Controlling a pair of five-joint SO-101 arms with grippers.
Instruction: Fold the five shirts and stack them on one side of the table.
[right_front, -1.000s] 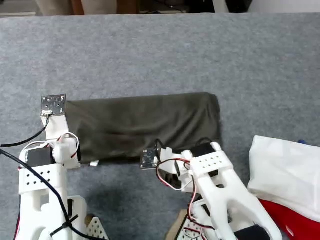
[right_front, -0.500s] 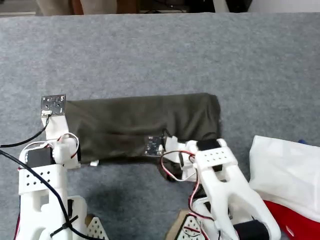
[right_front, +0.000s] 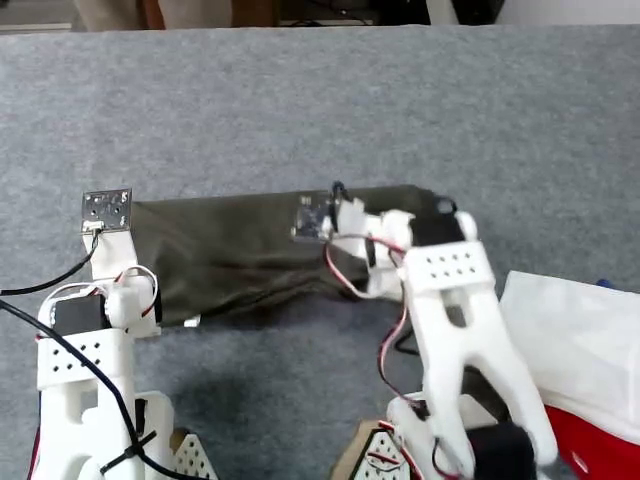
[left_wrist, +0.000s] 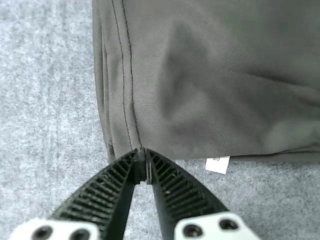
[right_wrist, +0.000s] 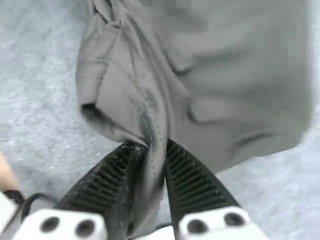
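Dark shirt on grey table, left tool pinching its corner, right tool clamped on a bunched fold.

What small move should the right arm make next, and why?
Probably carry the held fold further toward the dark shirt's far edge before opening. The right gripper has its jaws shut on a bunched fold raised off the grey table, and the high view puts it over the shirt's near side. The left gripper pins the near corner, so the cloth should not slide.
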